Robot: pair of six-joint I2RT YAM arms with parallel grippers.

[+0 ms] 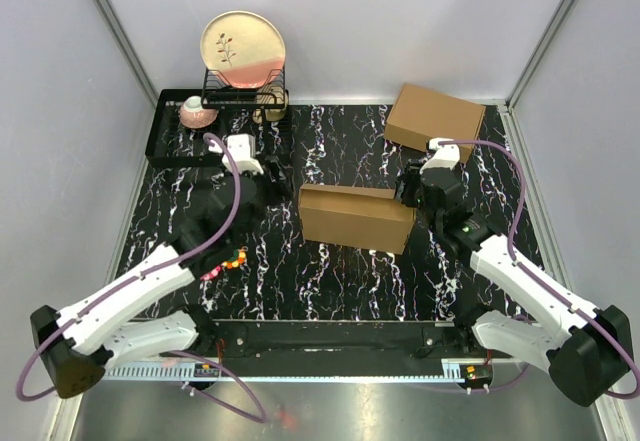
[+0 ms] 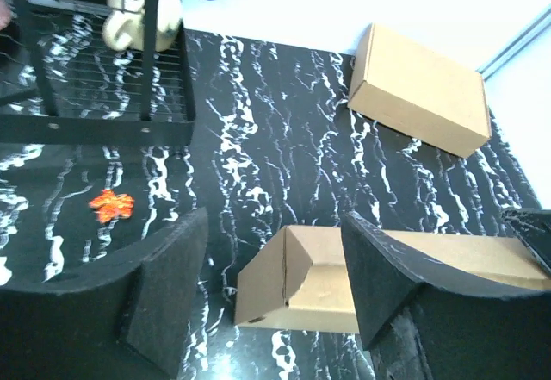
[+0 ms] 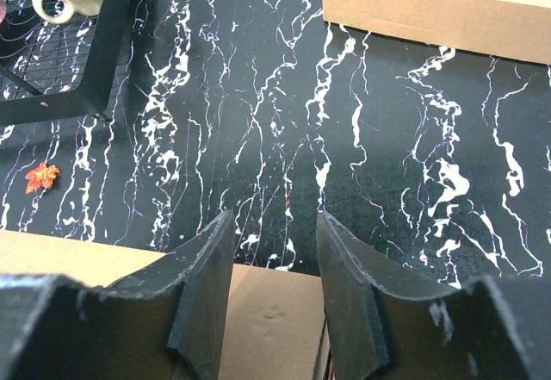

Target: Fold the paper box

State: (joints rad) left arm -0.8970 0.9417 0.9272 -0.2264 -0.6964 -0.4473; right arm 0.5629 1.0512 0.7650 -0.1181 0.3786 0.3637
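**Paper box mid-table, an arm at each end**

On the marbled table (image 1: 340, 291) the paper box (image 1: 357, 217) sits at the centre. Only the overhead view shows us both arms flanking it. Only the left wrist view shows its left end, where a flap slants inward. The left gripper (image 2: 274, 218) gapes wide and holds nothing. The right gripper (image 3: 275, 216) stands half parted over cardboard with nothing pinched; we cannot tell whether it touches

Plate (image 1: 243, 49) upright in rack (image 1: 152, 143); mug (image 2: 138, 14), pink bowl (image 1: 197, 113) inside; closed box (image 1: 434, 119) rear right.
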